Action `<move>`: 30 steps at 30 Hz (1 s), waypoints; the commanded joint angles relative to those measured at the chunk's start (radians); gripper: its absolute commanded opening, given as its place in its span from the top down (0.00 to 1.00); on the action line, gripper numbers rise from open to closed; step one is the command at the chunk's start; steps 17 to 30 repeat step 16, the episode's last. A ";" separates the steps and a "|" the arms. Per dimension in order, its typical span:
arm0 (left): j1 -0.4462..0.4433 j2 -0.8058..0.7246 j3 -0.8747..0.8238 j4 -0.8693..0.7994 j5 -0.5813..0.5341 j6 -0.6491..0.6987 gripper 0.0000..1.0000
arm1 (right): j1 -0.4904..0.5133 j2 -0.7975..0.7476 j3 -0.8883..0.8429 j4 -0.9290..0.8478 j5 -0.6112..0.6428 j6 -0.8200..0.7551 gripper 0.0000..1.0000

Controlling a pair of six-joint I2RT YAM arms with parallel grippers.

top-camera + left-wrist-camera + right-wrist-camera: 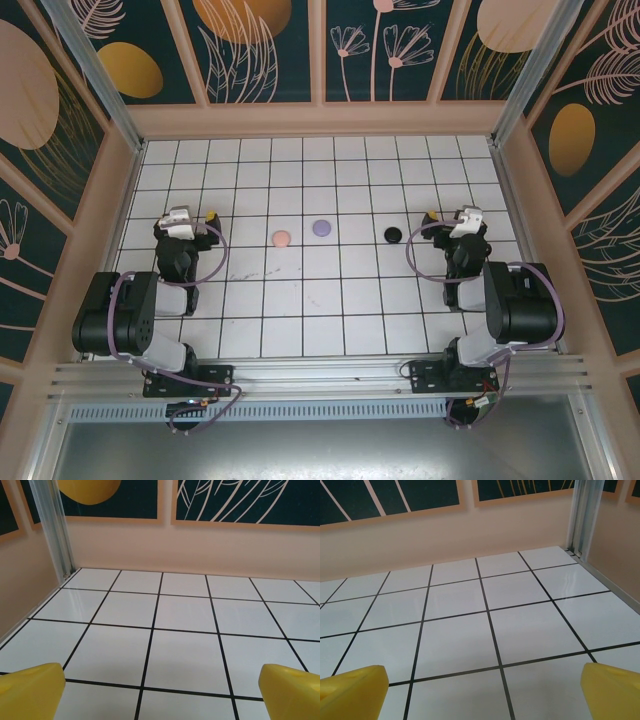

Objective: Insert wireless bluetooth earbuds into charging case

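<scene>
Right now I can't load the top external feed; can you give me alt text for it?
A pink disc, a lilac disc and a black disc lie apart in a row across the middle of the white tiled table. The left arm and right arm sit folded at either side, jaws open and empty.

L arm (130, 315): black housings, rounded joints, light grey lower link | R arm (515, 300): same black build | cables (213, 262): purple loops on both arms | wrists: white cam block (178, 220) each | L gripper (160, 695): yellow fingers (30, 690), blunt wedge tips | R gripper (480, 695): yellow fingers (612, 690), same shape | bases: black mount plates (190, 380)
</scene>
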 commanded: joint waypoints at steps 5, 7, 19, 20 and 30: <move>0.006 0.003 0.002 0.011 -0.010 -0.021 0.01 | 0.000 0.005 0.003 0.001 -0.022 0.007 0.01; 0.006 0.002 0.000 0.012 -0.009 -0.020 0.01 | -0.001 0.004 0.005 0.000 -0.022 0.007 0.01; 0.006 0.001 0.000 0.014 -0.008 -0.020 0.01 | -0.006 0.006 0.007 -0.003 -0.036 0.008 0.01; 0.006 0.001 0.000 0.014 -0.008 -0.020 0.01 | -0.006 0.006 0.007 -0.003 -0.036 0.008 0.01; 0.006 0.001 0.000 0.014 -0.008 -0.020 0.01 | -0.006 0.006 0.007 -0.003 -0.036 0.008 0.01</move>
